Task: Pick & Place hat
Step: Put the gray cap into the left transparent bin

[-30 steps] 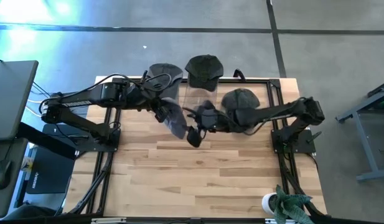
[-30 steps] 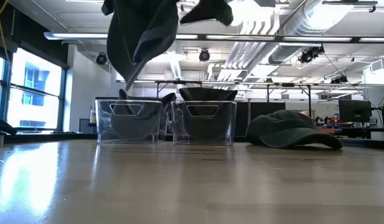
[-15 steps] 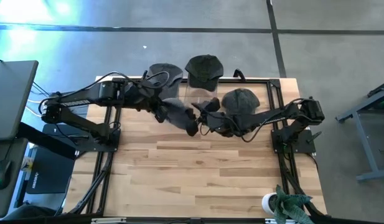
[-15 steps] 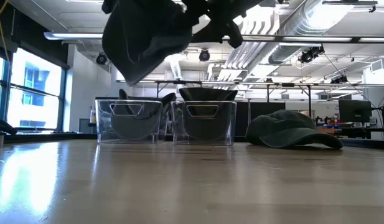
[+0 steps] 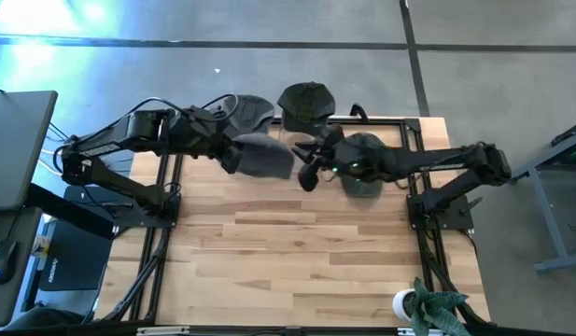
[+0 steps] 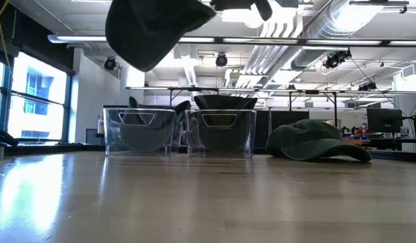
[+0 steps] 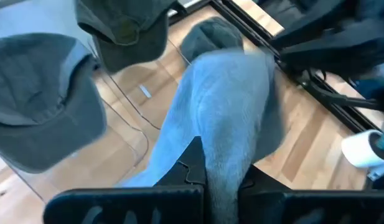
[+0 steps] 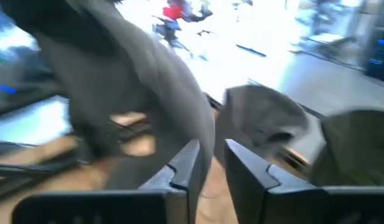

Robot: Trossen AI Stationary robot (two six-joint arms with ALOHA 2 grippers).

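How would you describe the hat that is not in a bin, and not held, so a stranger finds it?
Look at the wooden table, toward its far right corner. There a dark green cap lies directly on the wood, right of the two clear bins, partly under the right arm in the high view.

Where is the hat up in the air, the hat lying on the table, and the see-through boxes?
held hat (image 5: pixel 261 156), high view, its crown.
lying hat (image 6: pixel 315 140), low view, its crown.
clear boxes (image 6: pixel 221 138), low view, right box's front wall.

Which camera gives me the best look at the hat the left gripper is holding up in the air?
The left wrist view: the held hat fills it, pinched in the left gripper. The high view shows it small, from above. The low view cuts it off at the top. The right wrist view shows it blurred.
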